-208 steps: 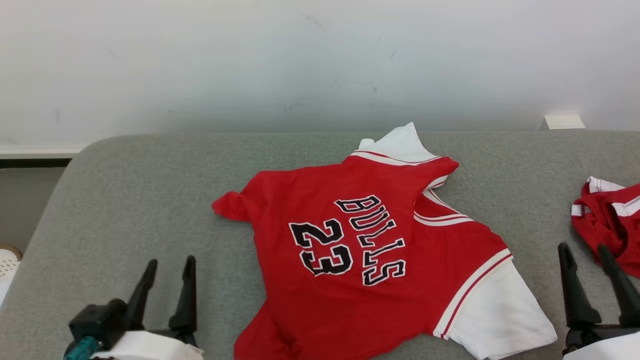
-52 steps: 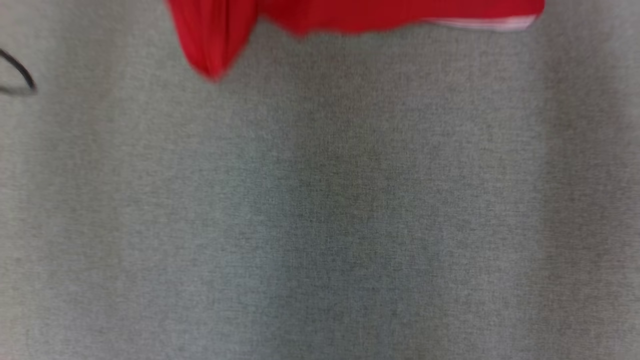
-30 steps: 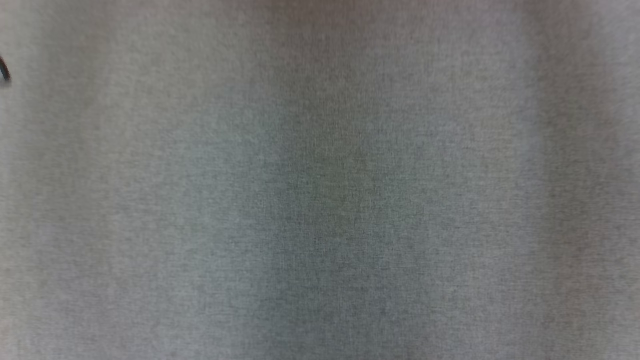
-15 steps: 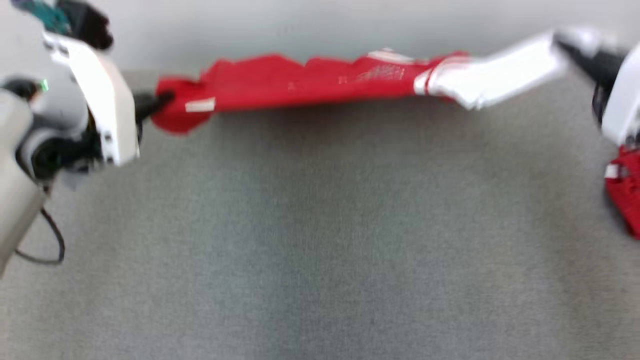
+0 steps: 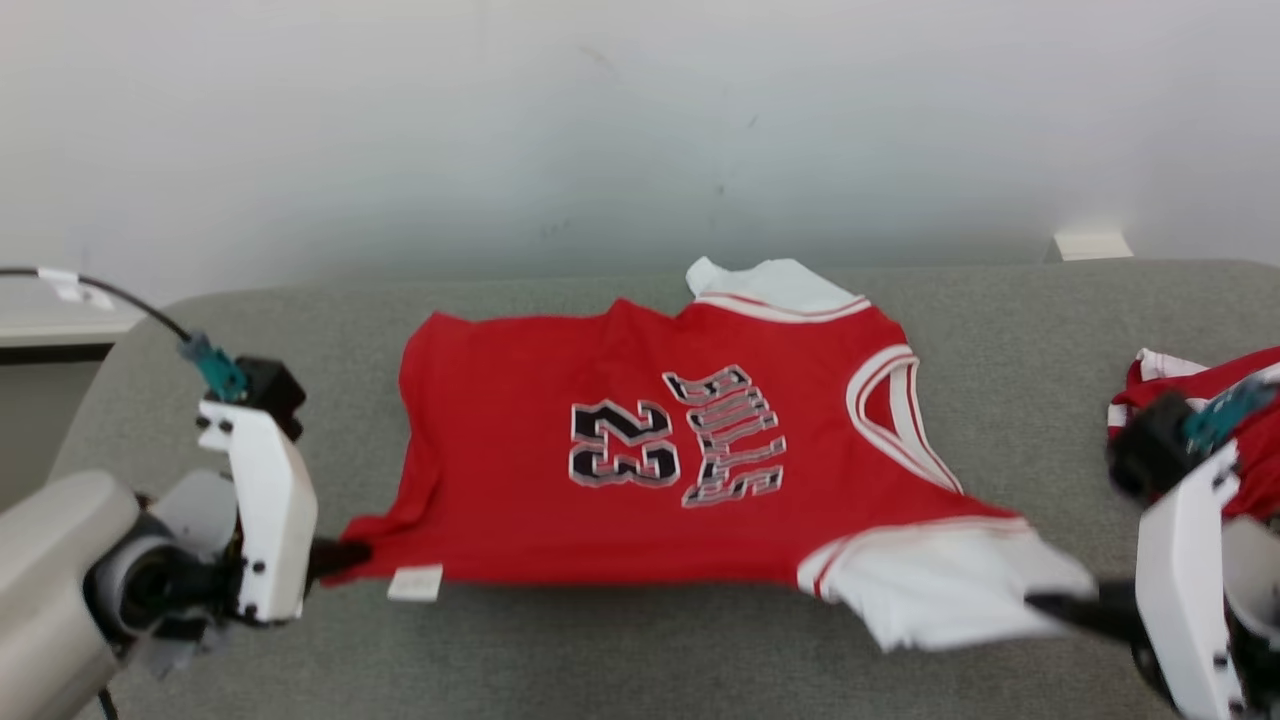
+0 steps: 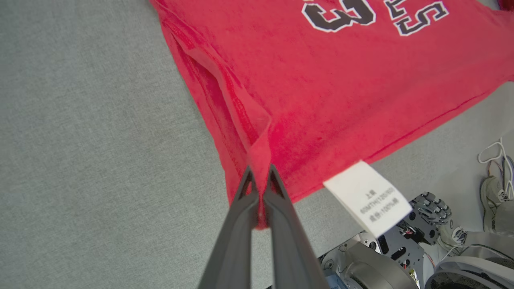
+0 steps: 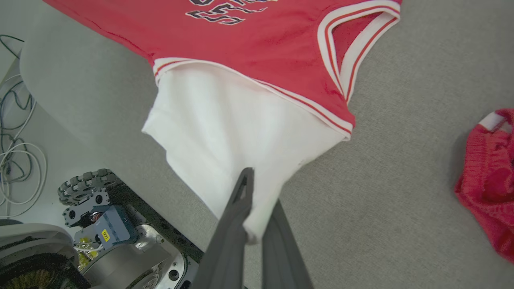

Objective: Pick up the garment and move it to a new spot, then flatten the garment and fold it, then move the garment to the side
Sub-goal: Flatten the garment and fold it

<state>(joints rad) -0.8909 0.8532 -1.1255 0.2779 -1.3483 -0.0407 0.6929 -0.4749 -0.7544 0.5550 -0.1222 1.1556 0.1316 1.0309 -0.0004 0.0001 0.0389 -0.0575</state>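
Note:
The garment is a red jersey with "23 BULLS" in black print and white sleeves, spread print-up across the grey padded table. My left gripper is shut on the jersey's red hem corner at the near left, beside a white care label. In the left wrist view the gripper pinches a fold of red cloth. My right gripper is shut on the white sleeve at the near right. In the right wrist view the gripper holds the sleeve by its edge.
A second crumpled red garment lies at the table's right end, also seen beside my right gripper. A pale wall stands behind the table. The table's near edge, my wheeled base and floor cables lie below.
The head camera has swung up. Half a second ago the jersey hung stretched as a narrow band between both grippers; now it lies spread on the table, both grippers still shut on it.

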